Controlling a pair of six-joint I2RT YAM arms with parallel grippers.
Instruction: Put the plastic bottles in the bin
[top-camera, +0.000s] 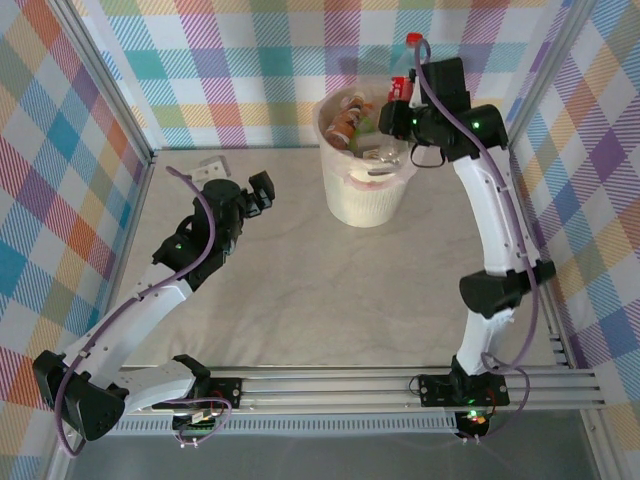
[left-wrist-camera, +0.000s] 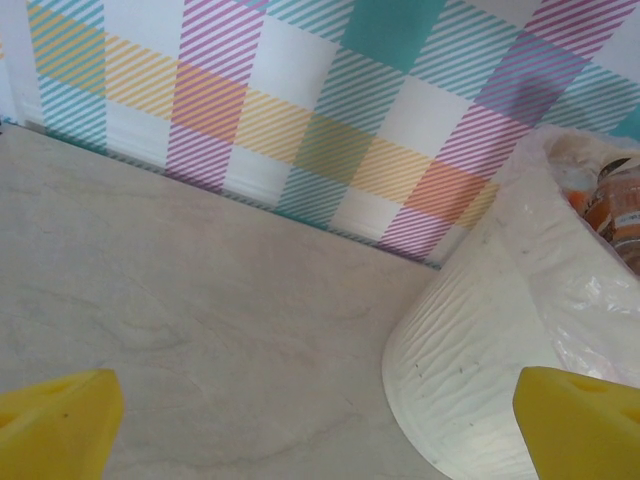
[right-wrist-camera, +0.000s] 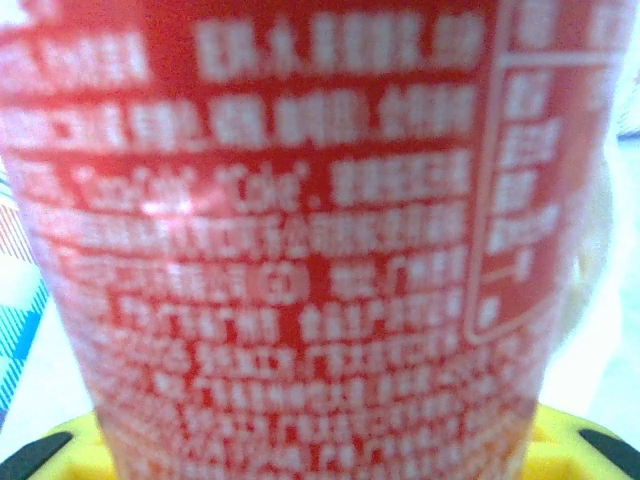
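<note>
Gripping a red bottle (right-wrist-camera: 300, 250), your right gripper (top-camera: 399, 100) hangs at the bin (top-camera: 365, 205) rim; your left gripper (top-camera: 261, 192) gapes, empty.

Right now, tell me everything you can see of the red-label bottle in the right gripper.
The bottle is small and made of clear plastic, with a red cap and a red wrap label covered in fine white print, too blurred to read in the wrist view. The right gripper is shut on it with yellow pads against the label. It hangs cap end up above the far right rim of the bin and seems not to touch it. Contents cannot be told.
</note>
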